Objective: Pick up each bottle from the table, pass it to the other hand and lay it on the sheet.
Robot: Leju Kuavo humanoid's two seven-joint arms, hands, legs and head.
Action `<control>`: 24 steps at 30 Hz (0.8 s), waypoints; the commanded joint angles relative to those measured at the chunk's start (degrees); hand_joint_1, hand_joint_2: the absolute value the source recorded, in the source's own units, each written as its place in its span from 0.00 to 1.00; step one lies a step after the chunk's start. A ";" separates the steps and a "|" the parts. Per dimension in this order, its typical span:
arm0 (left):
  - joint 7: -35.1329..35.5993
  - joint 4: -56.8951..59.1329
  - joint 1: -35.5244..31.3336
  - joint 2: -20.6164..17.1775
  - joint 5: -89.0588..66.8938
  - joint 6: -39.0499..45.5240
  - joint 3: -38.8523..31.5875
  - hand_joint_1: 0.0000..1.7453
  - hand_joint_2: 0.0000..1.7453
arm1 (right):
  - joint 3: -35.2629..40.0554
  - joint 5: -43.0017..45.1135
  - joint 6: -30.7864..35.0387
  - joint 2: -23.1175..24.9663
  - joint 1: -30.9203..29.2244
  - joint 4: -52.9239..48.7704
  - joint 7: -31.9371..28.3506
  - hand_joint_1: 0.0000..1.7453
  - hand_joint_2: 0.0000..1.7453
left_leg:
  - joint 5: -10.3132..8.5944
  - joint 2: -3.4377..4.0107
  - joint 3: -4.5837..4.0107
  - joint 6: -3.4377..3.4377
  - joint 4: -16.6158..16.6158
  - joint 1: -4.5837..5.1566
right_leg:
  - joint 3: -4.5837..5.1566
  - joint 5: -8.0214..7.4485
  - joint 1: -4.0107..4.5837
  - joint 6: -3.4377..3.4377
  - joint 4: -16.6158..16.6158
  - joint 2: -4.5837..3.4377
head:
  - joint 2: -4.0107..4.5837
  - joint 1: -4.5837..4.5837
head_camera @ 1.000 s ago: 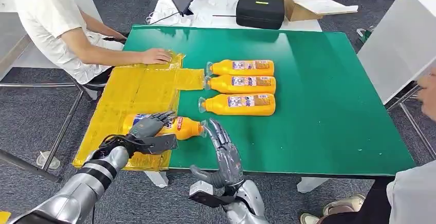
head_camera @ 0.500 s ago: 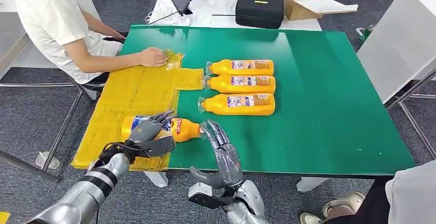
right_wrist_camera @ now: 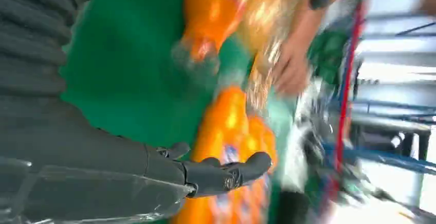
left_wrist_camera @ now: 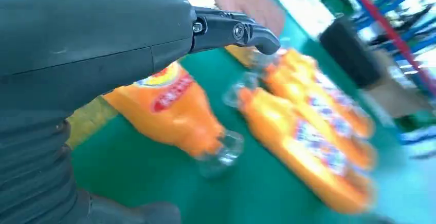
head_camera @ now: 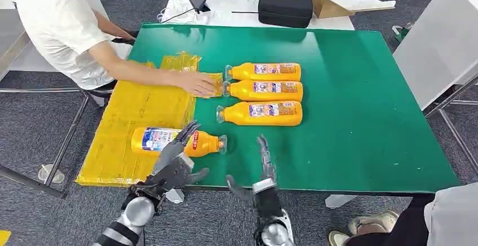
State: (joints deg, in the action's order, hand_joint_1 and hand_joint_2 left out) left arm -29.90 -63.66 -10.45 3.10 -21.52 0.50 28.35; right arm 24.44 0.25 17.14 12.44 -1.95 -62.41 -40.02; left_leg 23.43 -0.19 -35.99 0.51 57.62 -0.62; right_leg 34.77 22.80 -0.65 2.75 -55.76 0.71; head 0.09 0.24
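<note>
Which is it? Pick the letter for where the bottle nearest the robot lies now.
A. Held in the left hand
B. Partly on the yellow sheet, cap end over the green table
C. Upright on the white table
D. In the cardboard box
B: the bottle lies on its side, body on the yellow sheet, cap end over the green table, while the left hand holds nothing.

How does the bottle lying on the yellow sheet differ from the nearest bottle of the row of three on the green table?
The bottle on the sheet rests mostly on the yellow sheet, cap pointing right; the nearest row bottle lies on the bare green table, cap pointing left. The first lies alone, near the left hand; the second lies beside two others. Both are orange, labelled and lying flat.
</note>
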 commanded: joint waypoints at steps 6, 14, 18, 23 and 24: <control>1.76 -14.62 7.07 5.68 15.19 7.37 -2.87 0.00 1.00 | -0.98 -20.60 22.86 -2.54 2.91 -13.00 0.02 0.00 1.00 | 0.06 0.02 -0.05 0.02 0.04 0.00 | 0.02 0.04 0.01 -0.04 -0.02 -0.06 | 0.00 0.00; 2.23 -15.27 8.95 5.87 19.32 8.03 -2.04 0.00 1.00 | -10.76 -33.32 22.86 -1.30 1.53 -3.74 2.96 0.00 1.00 | 0.05 -0.01 0.11 0.02 -0.06 0.00 | -0.14 0.03 0.01 -0.05 0.08 -0.03 | 0.00 -0.02; 4.49 -14.03 8.28 6.18 22.12 8.14 -0.18 0.00 1.00 | -22.46 -52.81 22.86 2.16 1.41 -4.70 4.71 0.00 1.00 | 0.13 0.05 0.22 0.02 -0.02 -0.02 | -0.24 0.09 0.02 -0.09 0.05 -0.11 | 0.00 -0.02; 4.49 -8.73 6.35 6.80 19.76 14.08 3.79 0.00 1.00 | -25.56 -71.35 22.86 -3.56 -2.11 -2.20 11.73 0.00 1.00 | 0.05 -0.15 0.16 0.03 -0.03 0.01 | -0.22 0.08 0.00 -0.06 0.05 0.09 | 0.00 -0.02; 4.20 -7.95 5.97 6.75 20.08 14.28 4.16 0.00 1.00 | -25.47 -72.77 22.86 -4.51 -3.15 -0.64 12.39 0.00 1.00 | 0.01 -0.13 0.15 0.05 -0.09 0.01 | -0.22 0.02 0.00 -0.03 0.12 0.07 | 0.00 -0.02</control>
State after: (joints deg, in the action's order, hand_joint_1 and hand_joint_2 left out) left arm -25.35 -79.08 -1.33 9.64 -0.85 11.03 27.87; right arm 9.00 -58.88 39.82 12.96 0.53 -70.27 -34.07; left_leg 23.44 -0.22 -36.10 0.52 57.62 -0.62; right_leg 34.85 22.80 -0.65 2.76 -55.75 0.70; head 0.09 0.22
